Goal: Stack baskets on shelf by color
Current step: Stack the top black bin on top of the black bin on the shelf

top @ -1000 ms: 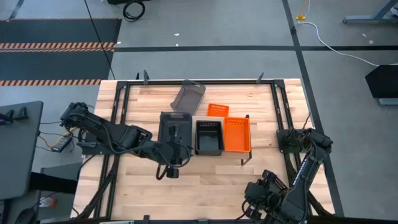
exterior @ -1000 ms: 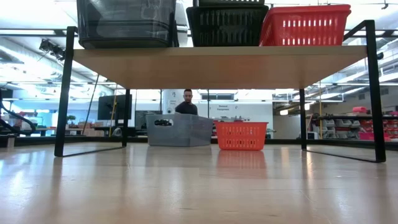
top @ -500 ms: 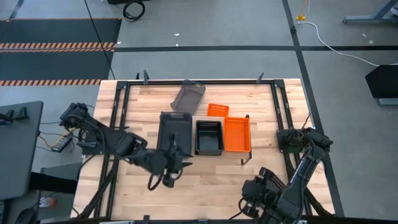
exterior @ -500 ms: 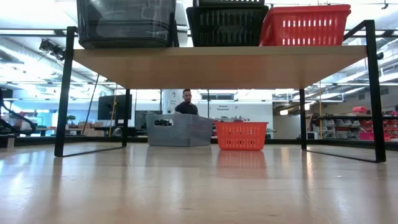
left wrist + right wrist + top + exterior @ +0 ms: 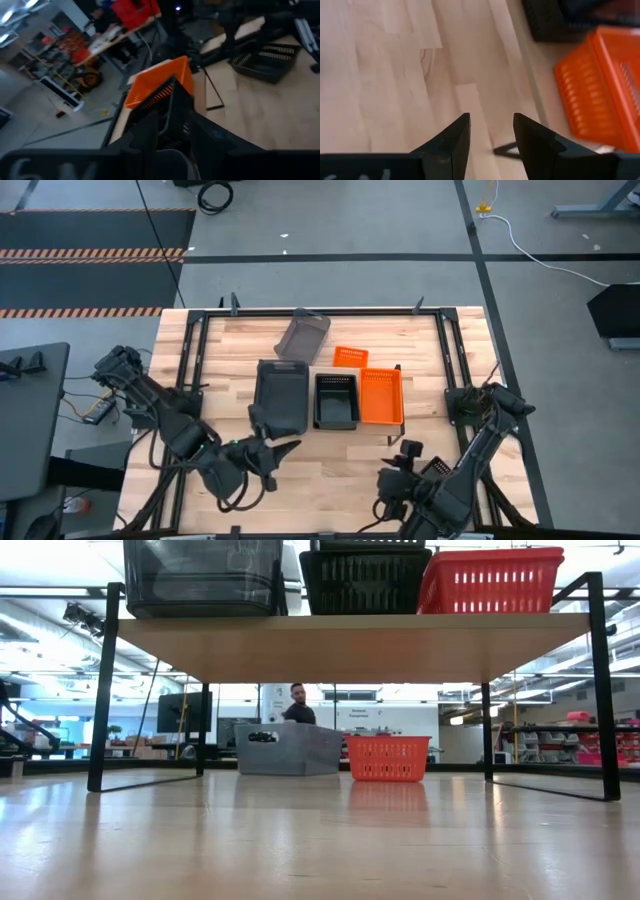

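shelf under three baskets

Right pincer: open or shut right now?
Open. Right pincer shows a clear gap between its fingers, bare table visible between them.

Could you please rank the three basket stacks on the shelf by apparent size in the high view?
1. grey stack
2. orange stack and black stack: look about alike, so unranked.

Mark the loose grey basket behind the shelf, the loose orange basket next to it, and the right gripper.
loose grey basket (image 5: 303, 334), high view, inside floor.
loose orange basket (image 5: 350, 357), high view, perforated floor.
right gripper (image 5: 491, 131), right wrist view, gap between open fingertips.
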Robot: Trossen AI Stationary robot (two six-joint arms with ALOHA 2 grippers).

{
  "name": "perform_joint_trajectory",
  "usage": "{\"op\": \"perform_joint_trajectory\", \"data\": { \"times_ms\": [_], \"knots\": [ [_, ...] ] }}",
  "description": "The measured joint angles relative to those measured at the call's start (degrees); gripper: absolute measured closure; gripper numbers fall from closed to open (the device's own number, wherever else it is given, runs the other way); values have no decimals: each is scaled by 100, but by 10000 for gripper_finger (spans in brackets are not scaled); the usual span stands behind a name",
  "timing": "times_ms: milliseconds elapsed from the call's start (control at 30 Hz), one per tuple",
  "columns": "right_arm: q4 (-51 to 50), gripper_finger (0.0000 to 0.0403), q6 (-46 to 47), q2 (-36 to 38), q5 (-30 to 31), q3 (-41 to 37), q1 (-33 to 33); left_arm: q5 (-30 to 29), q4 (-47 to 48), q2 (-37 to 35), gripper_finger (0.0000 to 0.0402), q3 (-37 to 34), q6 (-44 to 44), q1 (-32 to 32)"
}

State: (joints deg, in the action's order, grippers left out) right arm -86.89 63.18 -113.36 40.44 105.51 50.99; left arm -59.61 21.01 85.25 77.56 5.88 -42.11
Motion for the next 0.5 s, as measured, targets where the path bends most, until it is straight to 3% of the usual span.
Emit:
{"op": "perform_joint_trajectory", "data": {
  "times_ms": [200,500],
  "knots": [
    [282,245,-1040,0,252,0,-231,-169,-18,-20,285,-2,-135,-182],
    [375,245,-2515,0,1349,0,-583,-707,-79,-111,285,-7,-660,-553]
  ]
}}
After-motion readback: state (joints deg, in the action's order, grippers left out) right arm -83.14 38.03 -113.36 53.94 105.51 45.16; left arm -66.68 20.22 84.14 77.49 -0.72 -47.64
